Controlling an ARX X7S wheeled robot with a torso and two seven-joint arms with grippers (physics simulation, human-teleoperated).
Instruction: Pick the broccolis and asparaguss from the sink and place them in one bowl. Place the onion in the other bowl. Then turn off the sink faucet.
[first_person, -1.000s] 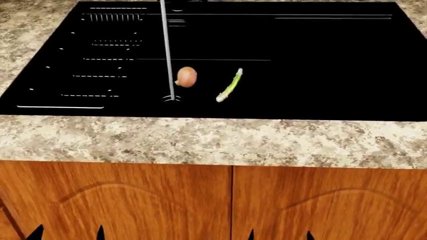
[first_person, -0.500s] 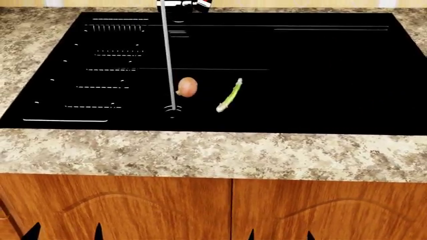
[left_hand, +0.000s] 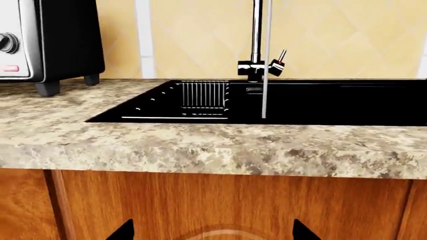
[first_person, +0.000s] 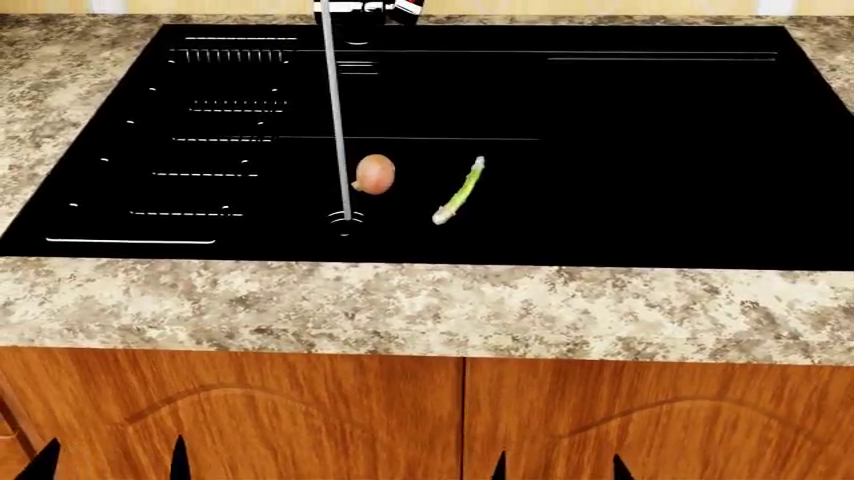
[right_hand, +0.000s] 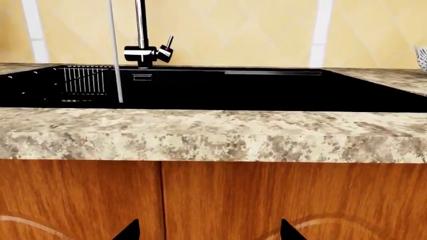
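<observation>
A brown onion (first_person: 375, 173) and one green asparagus (first_person: 459, 190) lie on the floor of the black sink (first_person: 641, 150), the onion just beside the falling water stream (first_person: 335, 110). No broccoli shows. The faucet (left_hand: 256, 45) stands at the sink's back with its handle (left_hand: 281, 55) tilted up, and it shows in the right wrist view too (right_hand: 141, 35). My left gripper (first_person: 110, 465) and right gripper (first_person: 561, 468) hang open and empty, low in front of the cabinet doors. Only their dark fingertips (left_hand: 124, 231) (right_hand: 289, 231) show.
A granite counter (first_person: 427, 300) rims the sink, above wooden cabinet doors (first_person: 267, 410). A toaster oven (left_hand: 40, 40) stands on the counter left of the sink. A white patterned rim (right_hand: 422, 56) peeks in at the far right; I cannot tell whether it is a bowl.
The head view has shifted so the sink sits lower in frame and the faucet base shows. My left fingertips have moved slightly left. Onion and asparagus lie where they were.
</observation>
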